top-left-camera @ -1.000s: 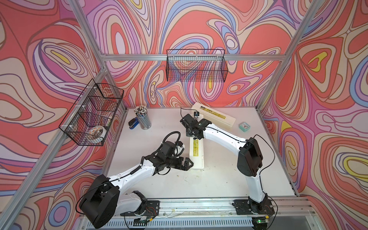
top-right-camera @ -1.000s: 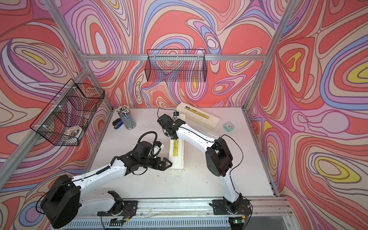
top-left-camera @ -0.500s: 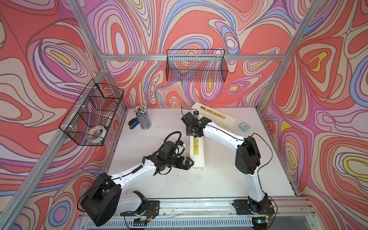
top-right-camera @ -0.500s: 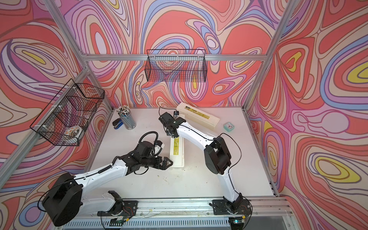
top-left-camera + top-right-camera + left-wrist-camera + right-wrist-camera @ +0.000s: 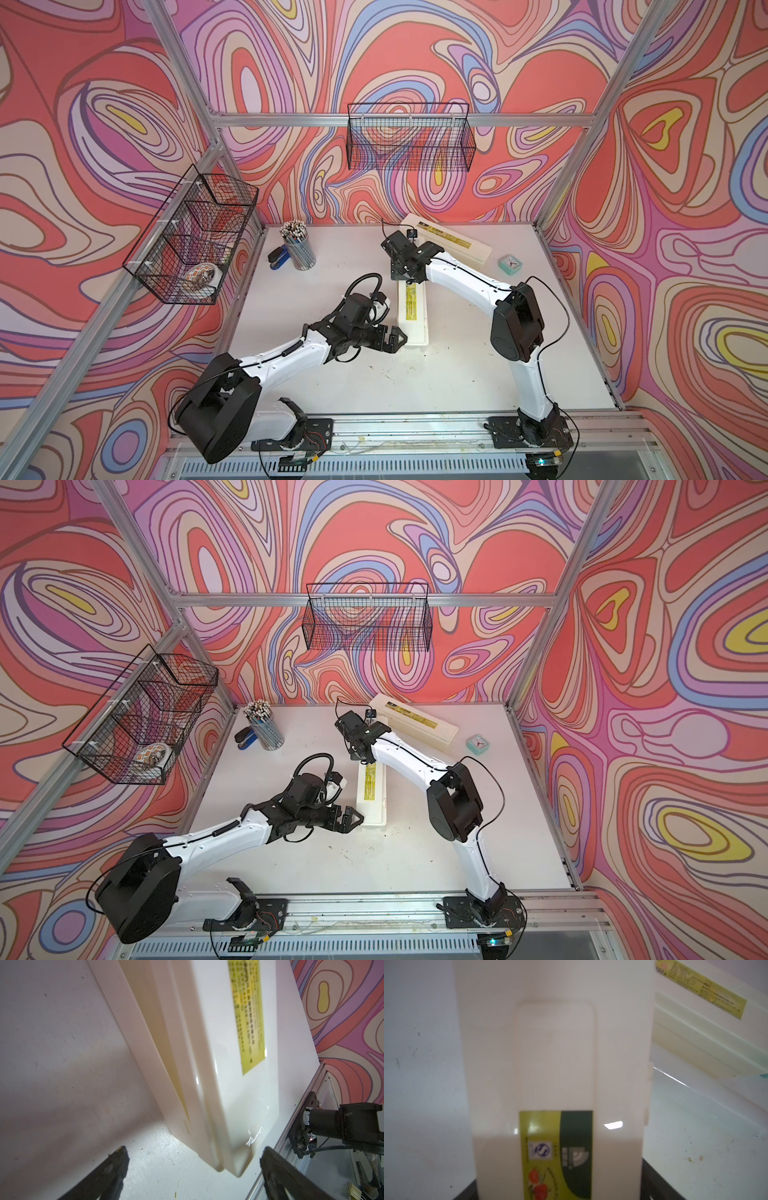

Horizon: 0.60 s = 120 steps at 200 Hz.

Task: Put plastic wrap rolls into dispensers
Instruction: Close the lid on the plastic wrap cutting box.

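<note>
Right now my left claw [image 5: 400, 338] is spread as wide as it goes, low over the white tabletop [image 5: 332, 382]. It sits at the near end of the middle dispenser [image 5: 411, 309], a long narrow cream-white plastic box with a yellow-and-black label strip on its lid. From my left wrist I see one black finger [image 5: 112, 1167] over bare table. The other finger [image 5: 276, 1167] is just past the box's rounded corner. Both stand apart from the box, so this claw holds nothing.

My right claw [image 5: 406, 277] is at the far end of the same box. Its wrist view looks along the lid, and a dark finger shows tight against each long side, so I take it as clamped across the box's width. The middle dispenser is held tilted, far end up, near the centre of the table, running from front to back. Its lid is down, with only a thin slit showing along one edge, and what lies inside is hidden from me.

The back dispenser [image 5: 453, 243] is a second cream-white plastic box of the same kind. It lies slantwise by the rear wall, near my right wrist, with its label facing up.

At the back left stands a clear cup of pencils [image 5: 298, 245]. A blue stapler [image 5: 277, 258] lies just beside it. A small teal clock [image 5: 511, 264] sits well off to the right.
</note>
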Tool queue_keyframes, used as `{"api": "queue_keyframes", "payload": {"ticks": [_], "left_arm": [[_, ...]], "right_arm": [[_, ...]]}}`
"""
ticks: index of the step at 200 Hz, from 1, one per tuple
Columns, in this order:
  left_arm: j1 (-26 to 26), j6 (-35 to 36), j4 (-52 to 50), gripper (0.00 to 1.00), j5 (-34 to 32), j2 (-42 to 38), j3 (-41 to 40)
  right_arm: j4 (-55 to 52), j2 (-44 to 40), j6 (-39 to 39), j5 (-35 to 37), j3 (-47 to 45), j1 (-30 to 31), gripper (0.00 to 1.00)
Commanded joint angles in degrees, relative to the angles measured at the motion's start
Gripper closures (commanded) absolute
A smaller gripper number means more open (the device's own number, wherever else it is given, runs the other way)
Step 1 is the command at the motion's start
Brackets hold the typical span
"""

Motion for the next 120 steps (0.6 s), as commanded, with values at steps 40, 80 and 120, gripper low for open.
{"api": "queue_keyframes", "payload": {"ticks": [40,80,120], "left_arm": [[-0.3,1.1,3.6,0.0,0.3,7.0,2.8],[-0.2,1.0,4.1,0.0,-0.8,9.3,2.8],[-0.2,0.9,4.4,0.0,-1.7,11.3,3.0]], "right_arm": [[2.3,2.2,-0.6,1.6,2.2,-1.3,0.54],[2.2,3.2,-0.6,1.6,2.9,-1.8,0.5],[2.4,3.9,-0.9,1.2,3.4,-2.4,0.38]]}}
